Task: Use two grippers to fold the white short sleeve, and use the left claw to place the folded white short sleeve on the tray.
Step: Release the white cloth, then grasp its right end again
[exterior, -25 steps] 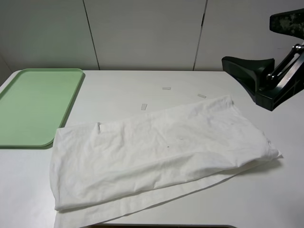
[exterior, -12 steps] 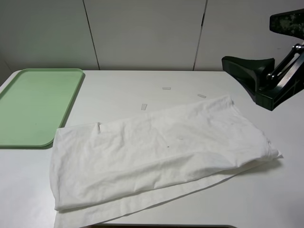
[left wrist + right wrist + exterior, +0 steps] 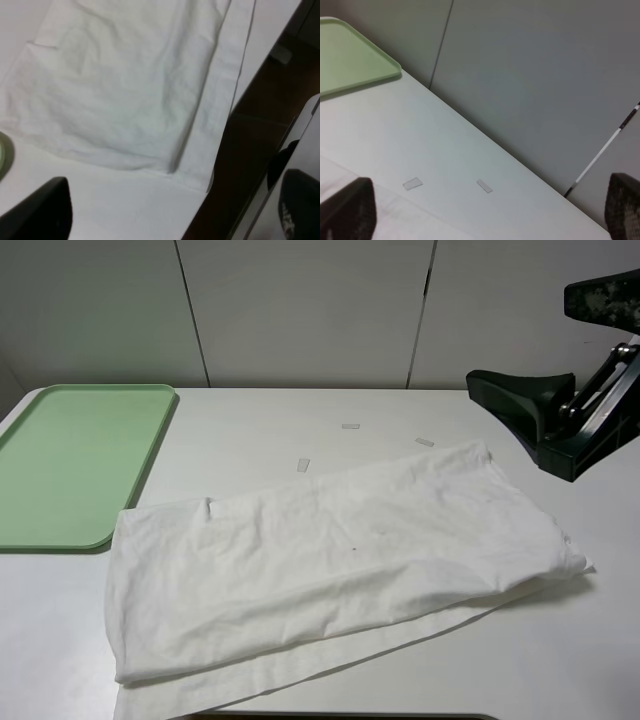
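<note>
The white short sleeve (image 3: 330, 560) lies folded once and wrinkled across the front middle of the white table, its lower layer sticking out along the near edge. The tray (image 3: 70, 460) lies bare at the far left, just off the shirt's left corner. My right gripper (image 3: 520, 335) hovers open above the table's far right, off the shirt's right end. In the right wrist view, the right gripper (image 3: 487, 210) holds nothing. The left gripper (image 3: 175, 200) is open and held above the shirt's (image 3: 120, 95) left end near the table's front edge. It is out of the exterior view.
Three small white tape strips (image 3: 350, 426) lie on the table behind the shirt. A grey panelled wall (image 3: 300, 310) stands behind the table. The table's front edge (image 3: 225, 135) drops to a dark floor right beside the shirt's hem.
The right arm has shifted very slightly down. The shirt and tray have not moved.
</note>
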{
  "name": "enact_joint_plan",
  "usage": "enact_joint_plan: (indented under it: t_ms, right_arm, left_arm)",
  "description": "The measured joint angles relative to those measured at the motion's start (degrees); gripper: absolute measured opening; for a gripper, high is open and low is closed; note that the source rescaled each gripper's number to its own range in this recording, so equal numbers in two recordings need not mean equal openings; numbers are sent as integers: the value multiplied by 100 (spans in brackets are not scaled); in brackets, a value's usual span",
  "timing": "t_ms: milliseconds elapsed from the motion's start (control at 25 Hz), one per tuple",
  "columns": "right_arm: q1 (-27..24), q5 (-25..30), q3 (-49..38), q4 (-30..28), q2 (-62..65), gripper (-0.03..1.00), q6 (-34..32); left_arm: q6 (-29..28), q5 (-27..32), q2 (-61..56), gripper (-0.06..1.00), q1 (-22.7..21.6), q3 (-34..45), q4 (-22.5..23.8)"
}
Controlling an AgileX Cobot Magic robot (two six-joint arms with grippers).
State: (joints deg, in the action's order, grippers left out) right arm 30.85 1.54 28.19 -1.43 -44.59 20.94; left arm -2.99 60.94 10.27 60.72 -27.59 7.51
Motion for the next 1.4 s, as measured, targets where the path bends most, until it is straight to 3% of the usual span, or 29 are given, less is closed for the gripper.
enact_joint_plan:
  t_ms: [360, 1160, 1280, 1400]
  right_arm:
    - [0, 0, 0, 0, 0, 100, 0]
    - [0, -154, 0, 0, -245, 100, -104]
    - [0, -184, 0, 0, -245, 100, -104]
    - [0, -154, 0, 0, -245, 100, -104]
  left_arm:
    - [83, -36, -1025, 82, 0, 0, -126]
    - [73, -26, -1067, 82, -75, 24, -135]
    - [73, -31, -1067, 82, -1891, 24, -141]
    - [73, -31, -1067, 82, -3047, 30, -141]
